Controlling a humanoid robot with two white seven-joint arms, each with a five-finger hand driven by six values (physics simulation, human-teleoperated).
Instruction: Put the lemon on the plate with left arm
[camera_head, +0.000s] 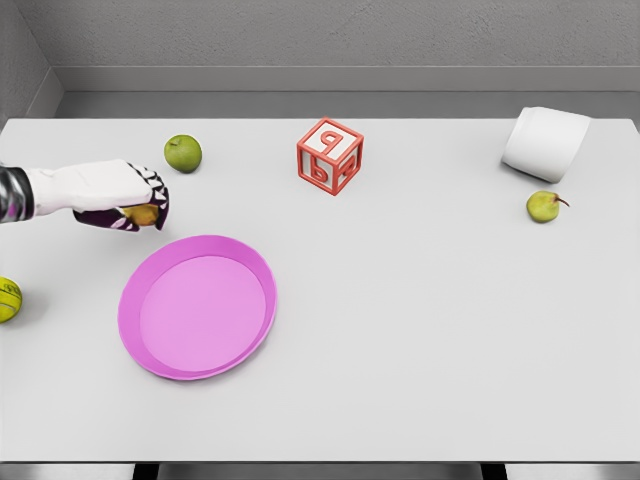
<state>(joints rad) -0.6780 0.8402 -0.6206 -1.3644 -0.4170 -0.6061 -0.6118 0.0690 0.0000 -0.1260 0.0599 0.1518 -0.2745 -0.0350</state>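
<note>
Gripping a small yellow object, taken to be the lemon (141, 214), the left hand (128, 198) has its fingers curled around the fruit, which shows only partly beneath them; the hand sits just beyond the far-left rim of the pink plate (262, 340), apparently above the table (430, 330), and does not overlap the plate; the right hand is not in view. Progress assessment: the grasp appears complete; the carry over the plate and the release are not yet done, since the plate holds nothing. Remaining objects, located relative to the plate: a green apple (183, 153) lies farther back, just beyond the hand; a yellow-green ball (8, 299) sits to the left, at the picture edge; a red letter block (330, 156) stands behind and to the right; a white roll (545, 143) and a green pear (543, 206) lie well apart at the far right.
</note>
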